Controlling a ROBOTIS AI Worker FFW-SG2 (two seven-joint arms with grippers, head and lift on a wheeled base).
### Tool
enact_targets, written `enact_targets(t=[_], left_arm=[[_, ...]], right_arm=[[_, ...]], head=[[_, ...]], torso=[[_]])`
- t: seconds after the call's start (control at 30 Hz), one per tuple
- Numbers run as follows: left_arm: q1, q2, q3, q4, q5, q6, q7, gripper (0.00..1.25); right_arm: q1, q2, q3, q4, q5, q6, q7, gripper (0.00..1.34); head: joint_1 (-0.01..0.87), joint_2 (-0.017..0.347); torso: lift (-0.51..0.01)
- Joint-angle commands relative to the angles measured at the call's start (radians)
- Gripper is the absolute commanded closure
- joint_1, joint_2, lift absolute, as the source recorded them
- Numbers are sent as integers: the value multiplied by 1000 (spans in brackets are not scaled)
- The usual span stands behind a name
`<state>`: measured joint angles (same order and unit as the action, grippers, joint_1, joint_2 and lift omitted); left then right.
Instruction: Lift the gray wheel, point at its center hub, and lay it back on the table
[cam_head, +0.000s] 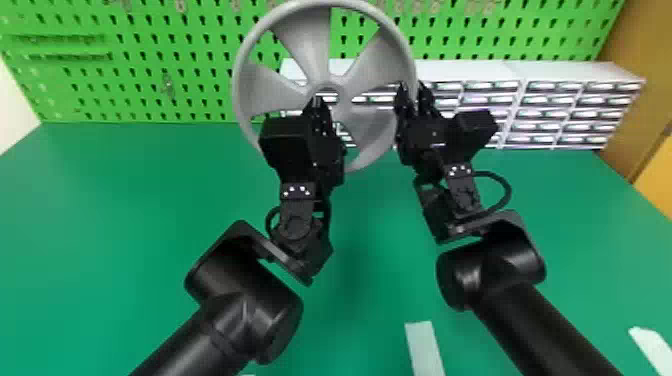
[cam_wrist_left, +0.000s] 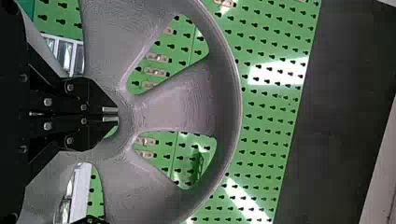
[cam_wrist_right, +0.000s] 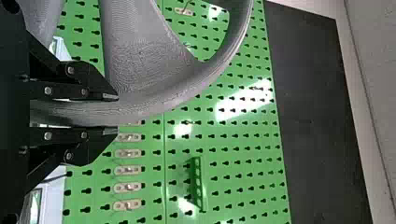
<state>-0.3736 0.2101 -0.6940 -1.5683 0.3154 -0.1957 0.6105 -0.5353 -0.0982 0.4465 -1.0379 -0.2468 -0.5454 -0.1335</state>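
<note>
Up off the green worktop (cam_head: 125, 210), the gray wheel (cam_head: 372, 126) stands upright, rim pinched in the right gripper's fingers (cam_wrist_right: 103, 97), presumably so the left gripper (cam_wrist_left: 111, 115), fingers pressed together, can indicate its hub (cam_head: 326, 84).

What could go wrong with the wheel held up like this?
The gray wheel could pivot or slip: only the right gripper grips it, at one side of the rim. The left gripper, closed, is right at the center hub, so a small shift might nudge or snag it.
</note>
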Motion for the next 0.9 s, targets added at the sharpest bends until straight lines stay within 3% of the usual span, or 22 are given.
enact_targets(t=[0.0,0.87], left_arm=[[-5,-3,5,13,-1,-1,-5,1153],[-27,-18,16,59,1,-15,-40,1153]], right_arm=[[0,-2,4,-5,-3,-2,0,1256],[3,-5,26,-13,-8,-4,0,1256]], head=[[692,48],[692,48]], torso=[[-96],[-96]])
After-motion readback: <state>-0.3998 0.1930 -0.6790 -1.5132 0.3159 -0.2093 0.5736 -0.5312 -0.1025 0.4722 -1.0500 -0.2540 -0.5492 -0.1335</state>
